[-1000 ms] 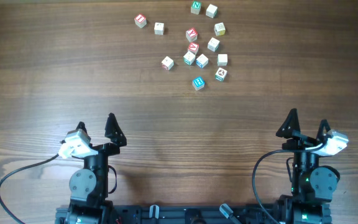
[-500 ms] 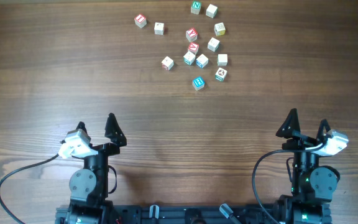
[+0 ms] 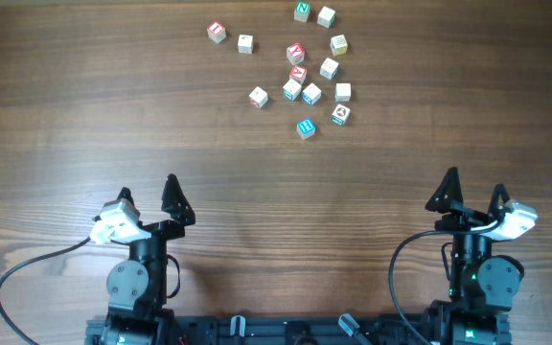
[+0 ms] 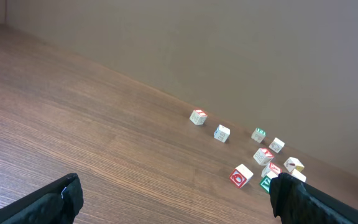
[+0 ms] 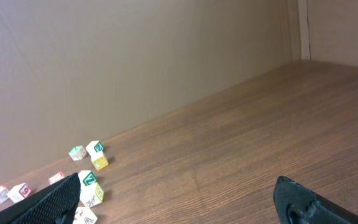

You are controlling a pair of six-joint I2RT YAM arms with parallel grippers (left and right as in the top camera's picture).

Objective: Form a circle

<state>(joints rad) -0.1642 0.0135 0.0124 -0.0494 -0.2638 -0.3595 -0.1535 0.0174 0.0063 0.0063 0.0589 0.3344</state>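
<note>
- Overhead: about fourteen small wooden letter cubes (image 3: 311, 94) lie in a loose scatter on the far part of the wooden table (image 3: 84, 115), a little right of its middle. They are not set in a ring.
- Most of the cubes bunch close together. A teal-lettered cube (image 3: 305, 127) lies nearest the arms, and a green-lettered cube (image 3: 302, 11) lies at the far edge of the group.
- A red-lettered cube (image 3: 217, 32) and a pale cube (image 3: 245, 43) just beside it sit apart, left of the bunch.
- The left gripper (image 3: 149, 189) stands at the near left of the table with its jaws spread wide and nothing between them. It is well apart from the cubes.
- The right gripper (image 3: 474, 182) stands at the near right, likewise released and empty, also well apart from the cubes.
- Left wrist: the two dark fingertips (image 4: 67, 194) sit at the bottom corners of the view, with bare table between them.
- The cubes lie ahead and to the right, near the foot of a plain tan wall (image 4: 229, 50). The right-hand finger hides part of the bunch.
- Right wrist: this arm's fingertips (image 5: 294, 196) also stand far apart over bare wood.
- The cubes show at the lower left, close to the wall. The left-hand finger covers a few of them.
</note>
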